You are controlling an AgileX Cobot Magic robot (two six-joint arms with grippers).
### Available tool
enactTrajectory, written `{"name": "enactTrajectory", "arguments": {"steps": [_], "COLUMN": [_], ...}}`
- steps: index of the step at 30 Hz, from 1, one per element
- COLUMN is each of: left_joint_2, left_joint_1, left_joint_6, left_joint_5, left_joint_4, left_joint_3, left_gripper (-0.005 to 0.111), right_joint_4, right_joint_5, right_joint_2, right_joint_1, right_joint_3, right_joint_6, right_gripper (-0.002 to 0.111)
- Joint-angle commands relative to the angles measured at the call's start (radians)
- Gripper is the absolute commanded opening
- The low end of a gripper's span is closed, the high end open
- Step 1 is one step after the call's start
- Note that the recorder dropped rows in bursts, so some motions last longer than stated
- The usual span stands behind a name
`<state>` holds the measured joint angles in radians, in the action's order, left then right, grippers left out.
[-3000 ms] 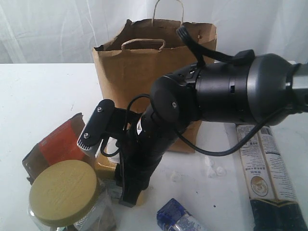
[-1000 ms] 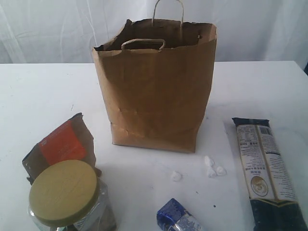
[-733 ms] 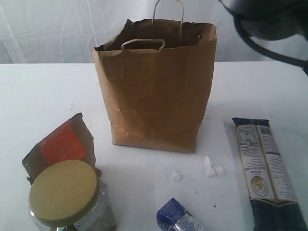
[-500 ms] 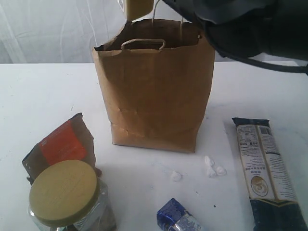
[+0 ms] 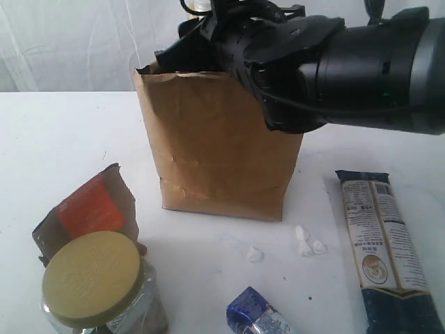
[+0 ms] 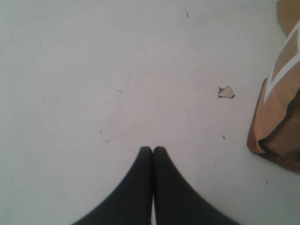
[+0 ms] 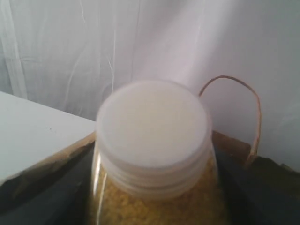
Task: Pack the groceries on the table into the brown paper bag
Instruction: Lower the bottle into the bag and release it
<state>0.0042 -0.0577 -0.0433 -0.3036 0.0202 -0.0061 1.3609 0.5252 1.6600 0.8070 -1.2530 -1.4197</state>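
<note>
Left wrist view: left gripper [image 6: 152, 152] closed tight, holding nothing, over table [image 6: 70, 70]. Exterior: brown pouch [image 5: 87, 209] and yellow-lidded jar [image 5: 94, 278] front left, brown paper bag [image 5: 215, 146] upright centre, small blue packet [image 5: 254, 316] front, navy packet [image 5: 379, 243] flat at right. Right gripper [image 7: 152, 201], at bag's open top, clamps white-capped yellow bottle [image 7: 152, 136], jaws partway apart around it.

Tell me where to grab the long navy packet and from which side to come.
Take the long navy packet across its narrow width near mid-length, coming down from above. It lies flat on the table, so likely only its two long edges give the jaws purchase, and bare tabletop flanks both.
</note>
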Motion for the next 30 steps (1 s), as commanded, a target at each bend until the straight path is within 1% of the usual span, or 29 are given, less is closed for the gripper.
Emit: {"name": "enactTrajectory", "arguments": {"steps": [1,8,11,14,19,21,23,30], "left_joint_2": [-0.004,-0.004,-0.004,-0.004,-0.004,-0.004,-0.004,-0.004], "left_joint_1": [-0.005,-0.005,-0.005,-0.005,-0.005,-0.005,-0.005,-0.005], "left_joint_6": [-0.001,-0.001,-0.001,-0.001,-0.001,-0.001,-0.001,-0.001], "left_joint_5": [-0.002,-0.002,-0.002,-0.002,-0.002,-0.002,-0.002,-0.002], "left_joint_4": [-0.005,-0.005,-0.005,-0.005,-0.005,-0.005,-0.005,-0.005], "left_joint_3": [0.006,0.006,0.006,0.006,0.006,0.006,0.006,0.006], "left_gripper": [0.000,0.000,0.000,0.000,0.000,0.000,0.000,0.000], "right_joint_4": [-0.106,-0.112,-0.115,-0.115,-0.112,-0.105,-0.096,-0.096], "right_joint_5": [-0.001,-0.056,-0.047,-0.049,-0.046,-0.044,-0.046,-0.043], "right_joint_2": [0.049,0.064,0.066,0.066,0.066,0.066,0.066,0.066], "right_joint_1": [-0.017,-0.020,-0.020,-0.020,-0.020,-0.020,-0.020,-0.020], "right_joint_3": [-0.015,-0.051,-0.051,-0.051,-0.051,-0.051,-0.051,-0.051], "right_joint_6": [0.008,0.180,0.196,0.196,0.196,0.196,0.194,0.191], "right_gripper": [0.000,0.000,0.005,0.018,0.047,0.052,0.055,0.055]}}
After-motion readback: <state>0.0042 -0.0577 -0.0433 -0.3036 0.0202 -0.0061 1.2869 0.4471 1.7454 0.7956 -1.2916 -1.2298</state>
